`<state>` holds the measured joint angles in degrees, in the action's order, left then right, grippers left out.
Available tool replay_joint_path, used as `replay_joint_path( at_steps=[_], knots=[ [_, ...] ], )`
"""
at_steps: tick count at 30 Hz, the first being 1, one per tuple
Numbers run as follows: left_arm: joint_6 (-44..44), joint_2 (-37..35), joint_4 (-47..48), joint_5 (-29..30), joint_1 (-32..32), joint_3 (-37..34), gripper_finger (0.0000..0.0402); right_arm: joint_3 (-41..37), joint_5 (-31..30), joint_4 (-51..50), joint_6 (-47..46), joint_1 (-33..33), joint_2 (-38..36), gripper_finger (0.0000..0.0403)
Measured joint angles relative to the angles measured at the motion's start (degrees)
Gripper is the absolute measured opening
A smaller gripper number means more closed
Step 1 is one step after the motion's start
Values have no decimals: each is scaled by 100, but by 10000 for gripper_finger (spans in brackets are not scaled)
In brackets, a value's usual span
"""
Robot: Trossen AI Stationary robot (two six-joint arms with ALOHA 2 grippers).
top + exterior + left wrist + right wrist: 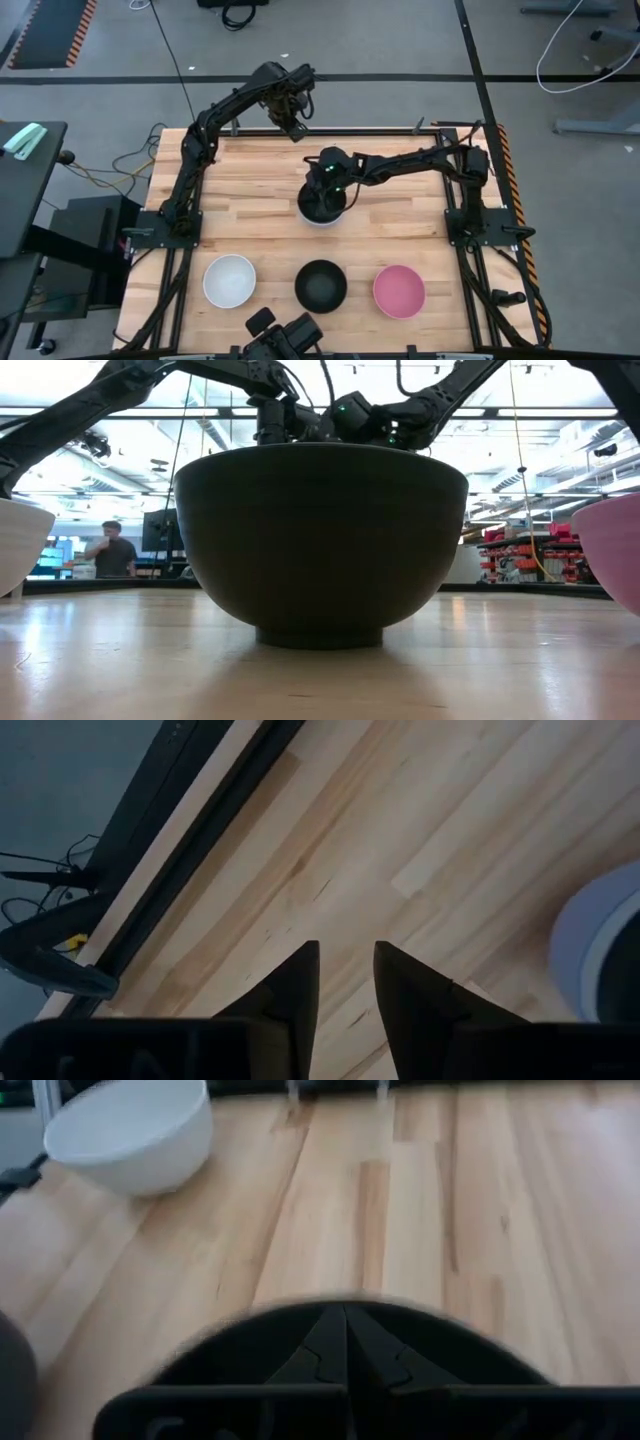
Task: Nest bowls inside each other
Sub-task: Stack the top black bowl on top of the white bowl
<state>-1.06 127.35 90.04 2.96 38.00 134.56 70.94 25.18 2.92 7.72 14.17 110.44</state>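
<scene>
— Spreading across the middle of the high view is the pale wooden plank table, right?

— Yes, and both dark arms reach over it. The right gripper sits at the frame's centre, its fingers pressed together on the rim of a round black bowl, which rests nested in a lavender-blue bowl whose edge just peeks out below it.

— And the left gripper?

— Up at the top centre, over the table's far edge, holding nothing. In its wrist view the fingers stand slightly apart above bare wood.

— The others?

— Along the lower part of the frame, well apart: a plain white round bowl lower left, a second black bowl at lower centre, a pink bowl lower right.
</scene>
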Motion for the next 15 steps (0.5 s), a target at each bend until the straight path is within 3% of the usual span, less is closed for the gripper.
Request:
replay_joint_path(
  at_steps=[7, 15],
  knots=[
    [-20, -4, -1, 5, 4, 0, 107, 350, -191, -526, 169, -58, -2, 0],
    [-20, -7, -4, 6, -28, 0, 107, 346, -755, -1779, 290, -107, -696, 0]
  ],
)
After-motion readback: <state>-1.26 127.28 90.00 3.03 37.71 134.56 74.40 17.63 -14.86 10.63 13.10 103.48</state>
